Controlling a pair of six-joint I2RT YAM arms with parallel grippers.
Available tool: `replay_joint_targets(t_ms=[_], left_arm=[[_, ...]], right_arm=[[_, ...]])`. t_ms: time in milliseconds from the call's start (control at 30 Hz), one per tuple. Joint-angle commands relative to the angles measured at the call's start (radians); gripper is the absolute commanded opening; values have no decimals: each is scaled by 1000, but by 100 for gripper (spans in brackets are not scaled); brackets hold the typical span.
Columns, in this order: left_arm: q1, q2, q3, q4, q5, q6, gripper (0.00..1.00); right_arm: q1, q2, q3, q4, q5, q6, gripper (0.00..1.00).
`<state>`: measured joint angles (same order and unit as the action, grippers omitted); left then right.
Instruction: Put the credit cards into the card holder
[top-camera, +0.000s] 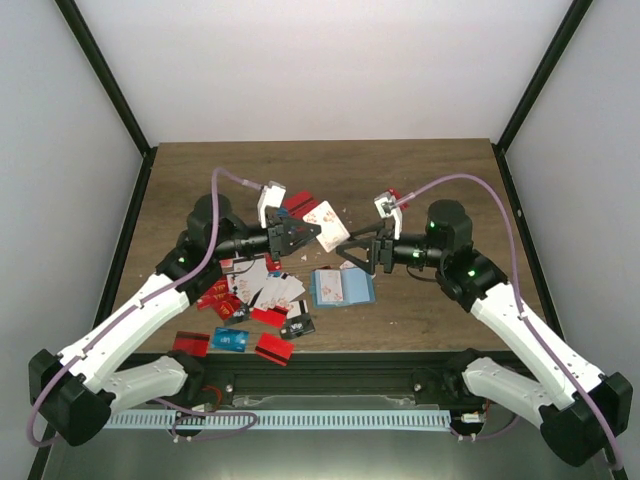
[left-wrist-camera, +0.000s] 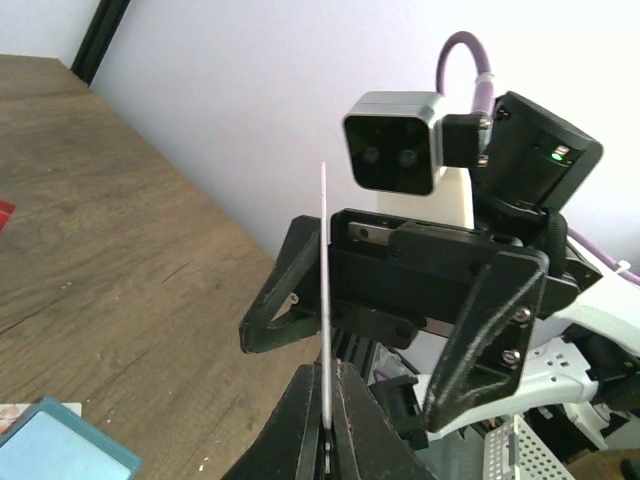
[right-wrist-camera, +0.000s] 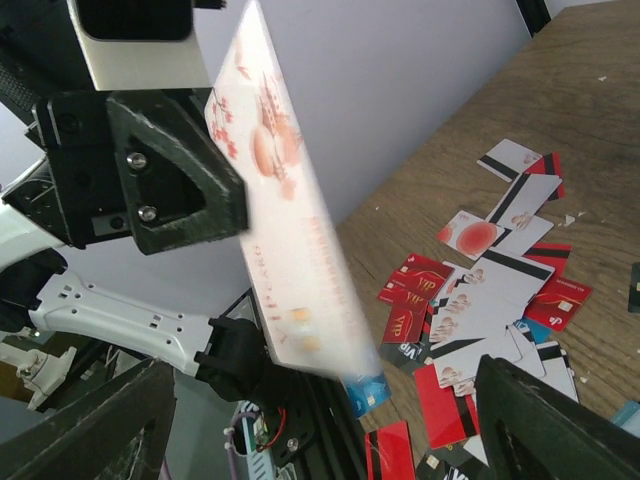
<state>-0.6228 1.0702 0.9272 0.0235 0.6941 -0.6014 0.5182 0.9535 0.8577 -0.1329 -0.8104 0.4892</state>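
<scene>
The wooden table (top-camera: 420, 170) carries scattered credit cards (top-camera: 268, 292) and an open card holder (top-camera: 342, 287).

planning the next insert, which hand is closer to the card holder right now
Right. The right hand hangs open just beyond the far edge of the card holder; the left hand is farther off, beyond it and to the left, gripping a white card.
</scene>
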Motion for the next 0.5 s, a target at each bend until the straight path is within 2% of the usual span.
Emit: replay_joint_targets(t_ms=[0,100,233,333,467], left_arm=[[-4,-18,27,-24,65,46,4],[-5,-16,31,-21,98,47,4],[-6,-11,35,-17,133,49,4],[-6,-5,35,-16,149,50,4],[-8,2,35,-16,153,51,4]], right_arm=[[-17,-33,8,-36,-10,-18,83],[-20,-32,5,-2,-54,1,81],[-20,-26,-4,82,-147,43,72],[-20,-13,-3,132,-197,73,58],[-20,3,-6,181,-257,107,33]])
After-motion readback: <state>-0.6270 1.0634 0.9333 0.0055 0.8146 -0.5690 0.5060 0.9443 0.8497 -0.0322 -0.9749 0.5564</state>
